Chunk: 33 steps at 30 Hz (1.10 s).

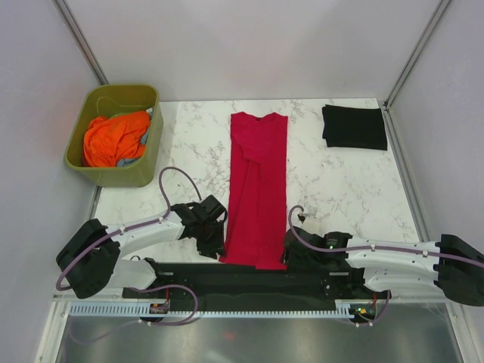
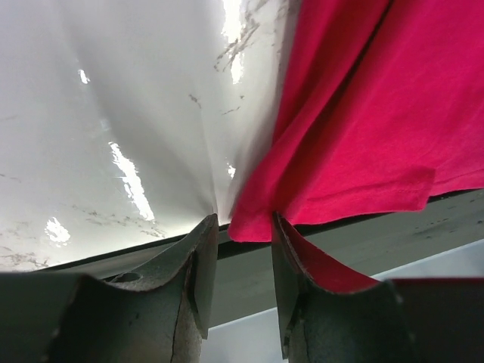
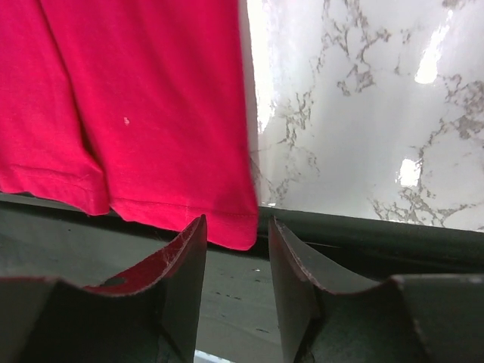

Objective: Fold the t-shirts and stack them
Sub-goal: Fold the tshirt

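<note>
At the near edge, red t-shirt (image 1: 257,189) hem just beyond left gripper (image 2: 244,223) and right gripper (image 3: 236,223), both parted, empty.

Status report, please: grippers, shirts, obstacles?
Left gripper open, right gripper open, at near hem corners of red t-shirt. Shirt in long strip; black t-shirt folded, far right. Nothing blocks.

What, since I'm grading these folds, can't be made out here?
Black t-shirt, top view: too dark to show fold layers.
Tub, top view: orange cloth hides what's underneath.
Red t-shirt, wrist views: cut off by frame edges; only hem corners show.
</note>
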Motion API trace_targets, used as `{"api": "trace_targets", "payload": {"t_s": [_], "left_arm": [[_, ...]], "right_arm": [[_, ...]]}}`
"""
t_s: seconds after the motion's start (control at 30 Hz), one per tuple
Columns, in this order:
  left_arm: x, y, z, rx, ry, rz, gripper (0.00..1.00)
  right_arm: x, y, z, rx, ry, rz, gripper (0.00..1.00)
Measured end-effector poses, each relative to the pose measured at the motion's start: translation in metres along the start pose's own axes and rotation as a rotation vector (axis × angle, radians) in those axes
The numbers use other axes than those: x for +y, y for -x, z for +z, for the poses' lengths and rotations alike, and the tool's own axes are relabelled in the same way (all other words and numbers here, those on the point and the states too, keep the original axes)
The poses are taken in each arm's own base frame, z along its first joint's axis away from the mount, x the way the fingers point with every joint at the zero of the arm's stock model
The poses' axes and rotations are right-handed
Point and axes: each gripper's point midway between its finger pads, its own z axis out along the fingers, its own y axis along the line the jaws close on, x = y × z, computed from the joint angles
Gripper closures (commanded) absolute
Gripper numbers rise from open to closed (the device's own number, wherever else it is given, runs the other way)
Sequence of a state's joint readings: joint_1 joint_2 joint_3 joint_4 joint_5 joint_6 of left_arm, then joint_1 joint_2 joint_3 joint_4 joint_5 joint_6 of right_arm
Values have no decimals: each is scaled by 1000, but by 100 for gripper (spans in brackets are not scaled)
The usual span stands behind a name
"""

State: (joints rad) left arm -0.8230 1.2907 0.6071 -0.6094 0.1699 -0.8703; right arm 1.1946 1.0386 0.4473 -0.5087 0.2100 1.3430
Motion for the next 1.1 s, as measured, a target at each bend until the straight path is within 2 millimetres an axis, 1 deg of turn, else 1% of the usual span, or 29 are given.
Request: {"api": "trace_targets", "payload": {"t_s": [0.13, 0.27, 0.33, 0.4, 0.47, 0.63, 0.73, 0.8, 0.83, 0.87, 1.0, 1.1], "left_arm": [[4, -4, 5, 11, 4, 1, 64], [6, -5, 6, 13, 7, 1, 77], [6, -6, 7, 15, 7, 1, 81], [2, -6, 8, 17, -11, 3, 92], [0, -5, 8, 18, -22, 3, 98], [-5, -5, 9, 21, -46, 7, 98], [-7, -4, 10, 18, -53, 9, 98], [-7, -4, 10, 18, -54, 9, 98], [-7, -4, 10, 18, -55, 9, 98], [-7, -4, 10, 18, -56, 10, 98], [-8, -4, 8, 14, -61, 11, 98], [-10, -2, 3, 2, -76, 15, 98]], "right_arm": [[-6, -6, 5, 14, -12, 5, 53], [-11, -9, 9, 16, -17, 13, 55], [-13, -10, 11, 16, -17, 21, 55], [-14, -11, 12, 15, -9, 31, 57], [-13, -11, 13, 11, 7, 40, 57], [-7, -9, 11, 2, 45, 55, 58], [-3, -8, 11, -3, 63, 59, 63], [0, -7, 11, -5, 72, 61, 79], [1, -7, 11, -5, 77, 64, 94], [1, -7, 11, -4, 81, 66, 100], [2, -7, 10, -4, 97, 85, 100], [8, -5, 5, -11, 127, 92, 100]]}}
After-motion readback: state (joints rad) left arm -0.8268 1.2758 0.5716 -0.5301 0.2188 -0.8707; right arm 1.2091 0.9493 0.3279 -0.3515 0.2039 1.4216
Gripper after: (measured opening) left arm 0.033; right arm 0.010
